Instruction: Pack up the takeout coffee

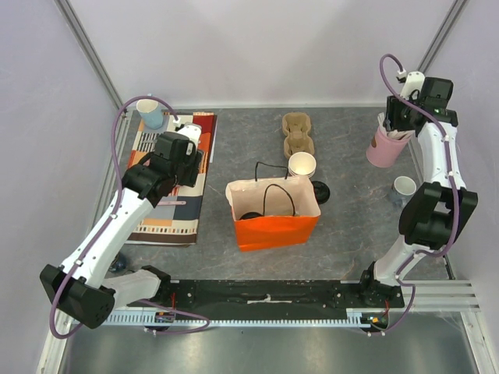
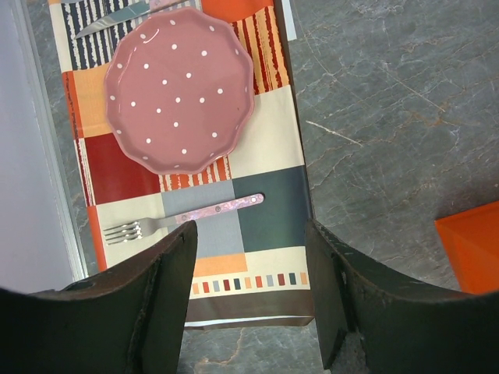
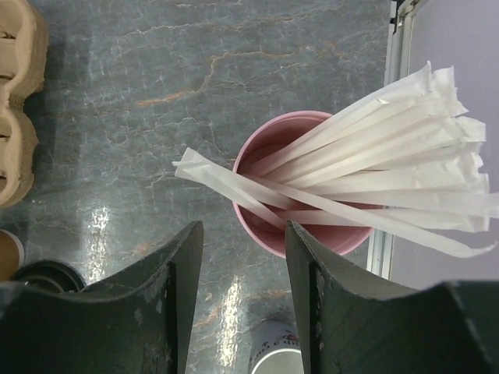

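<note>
Straw-fetching, seemingly: right gripper [image 3: 240,234], jaws spread, hovers over white paper-wrapped straws [image 3: 374,148] in round pink cup [image 3: 312,236]; next, pinch one. Left gripper [image 2: 249,234] spread, empty.

Dotted pink plate [image 2: 181,89] and fork [image 2: 183,218] on placemat [image 2: 269,160]

Orange bag [image 1: 277,226] with cream lining and black handles; pink plate [image 2: 181,89] dotted white; placemat [image 2: 265,179] patchworked in red, orange, cream, slate and stripes; fork [image 2: 222,209] with speckled pink handle; pink cup [image 3: 269,148] of white straws [image 3: 374,156]; grey marbled surface [image 1: 351,226]; light blue mug [image 1: 150,114]; tan tray [image 1: 296,134]; black left end effector [image 2: 251,234]
</note>
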